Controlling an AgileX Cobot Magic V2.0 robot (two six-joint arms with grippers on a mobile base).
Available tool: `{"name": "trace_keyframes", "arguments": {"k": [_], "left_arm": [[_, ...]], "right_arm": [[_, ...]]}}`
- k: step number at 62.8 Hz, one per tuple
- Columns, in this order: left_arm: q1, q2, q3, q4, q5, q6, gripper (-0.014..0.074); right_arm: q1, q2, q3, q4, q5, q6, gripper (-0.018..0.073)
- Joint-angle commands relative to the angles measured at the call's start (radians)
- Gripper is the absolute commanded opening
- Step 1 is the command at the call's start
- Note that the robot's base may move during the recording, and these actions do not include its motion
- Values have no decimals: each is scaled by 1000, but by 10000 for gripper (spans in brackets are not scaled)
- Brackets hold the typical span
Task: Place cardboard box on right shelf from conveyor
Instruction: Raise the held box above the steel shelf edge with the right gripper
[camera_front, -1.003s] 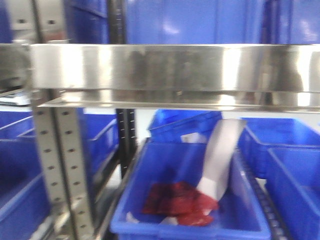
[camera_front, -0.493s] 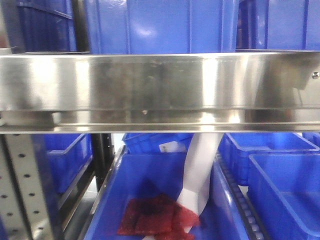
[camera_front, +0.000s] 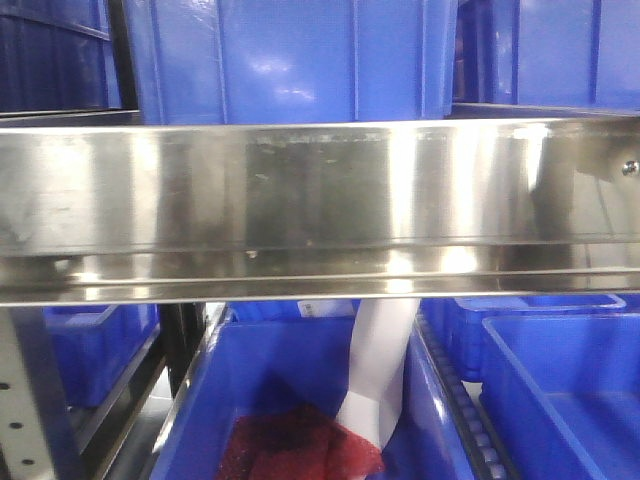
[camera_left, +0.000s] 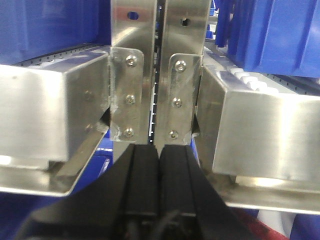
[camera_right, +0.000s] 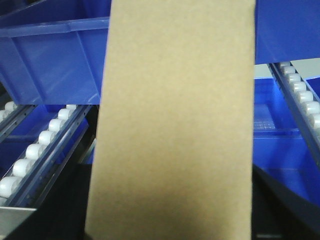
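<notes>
The cardboard box (camera_right: 172, 125), plain tan, fills the middle of the right wrist view with its broad face toward the camera. My right gripper (camera_right: 170, 205) is shut on it, its dark fingers (camera_right: 282, 200) showing at both lower edges of the box. The right shelf (camera_front: 320, 190), with its shiny steel front lip, spans the front view. My left gripper (camera_left: 160, 152) is shut and holds nothing, its black pads pressed together just in front of steel uprights (camera_left: 155, 75). The conveyor is out of view.
Blue bins (camera_front: 290, 60) stand on top of the steel shelf. Below it, a blue bin (camera_front: 210, 400) holds red mesh (camera_front: 300, 450) and a white strip (camera_front: 380, 370). White roller tracks (camera_right: 45, 145) run beside blue bins (camera_right: 60, 60) behind the box.
In the front view the steel lip has dropped lower and grown larger. The perforated upright has slid off to the left, and the bin with red mesh has sunk toward the bottom edge.
</notes>
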Motion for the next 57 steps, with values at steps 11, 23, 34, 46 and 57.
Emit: {"name": "trace_keyframes", "arguments": {"k": [11, 23, 34, 46, 57], "left_arm": [[-1, -12, -3, -5, -84, -5, -119], [-1, -12, -3, -5, -84, -5, -119], [-1, -12, -3, -5, -84, -5, -119], [-1, -12, -3, -5, -84, -5, -119], [-1, -12, -3, -5, -84, -5, -119]], "right_arm": [[-7, 3, -30, -30, -89, -7, 237], [-7, 2, -30, -30, -95, -7, 237], [-7, 2, -30, -30, -100, -7, 237], [-7, 3, -30, -37, -110, -19, 237], [1, 71, -79, -44, -192, -253, 237]]}}
